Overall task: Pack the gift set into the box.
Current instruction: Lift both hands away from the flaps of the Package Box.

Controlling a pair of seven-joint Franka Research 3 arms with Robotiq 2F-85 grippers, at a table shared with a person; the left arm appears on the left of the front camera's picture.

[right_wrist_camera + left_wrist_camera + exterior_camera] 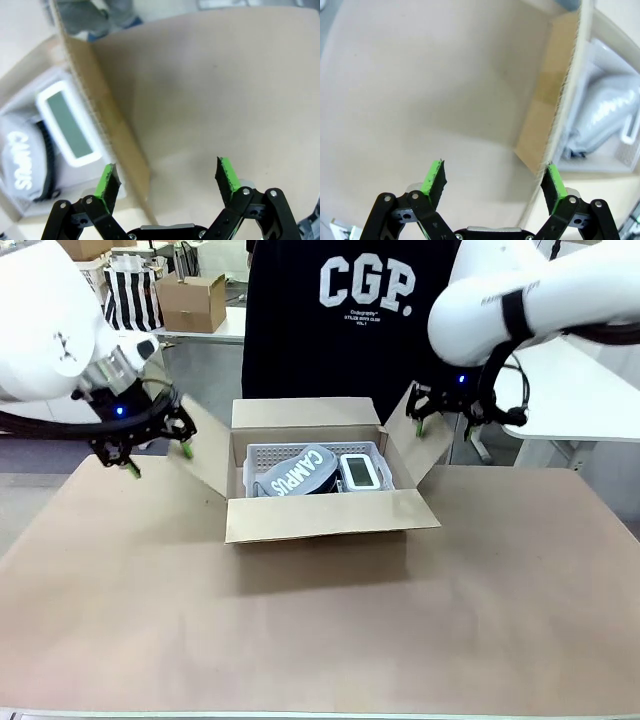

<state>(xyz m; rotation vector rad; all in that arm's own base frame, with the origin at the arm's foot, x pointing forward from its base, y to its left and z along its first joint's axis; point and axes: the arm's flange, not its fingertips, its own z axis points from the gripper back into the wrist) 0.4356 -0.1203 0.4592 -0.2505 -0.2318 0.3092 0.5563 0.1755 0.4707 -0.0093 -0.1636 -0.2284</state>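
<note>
The box (330, 516) stands open at the table's middle, its four flaps spread. Inside lies the gift set (318, 469): a grey perforated tray, a grey "CAMPUS" fabric item (292, 476) and a white-framed gadget (358, 471). My left gripper (160, 460) hangs open by the left flap (210, 455). In the left wrist view this gripper (493, 179) straddles the flap's (545, 100) edge, which sits close to the right pad, untouched. My right gripper (445, 428) is open at the right flap (408, 440). In the right wrist view that flap (107, 115) rises between the fingers of the gripper (166, 177), beside the gadget (65, 125).
A person in a black printed shirt (350, 300) stands at the far side behind the box. A smaller cardboard box (190, 302) and a striped bag (133, 295) sit far back left. A white table (580, 390) lies at the right. Bare brown tabletop (320, 640) stretches in front.
</note>
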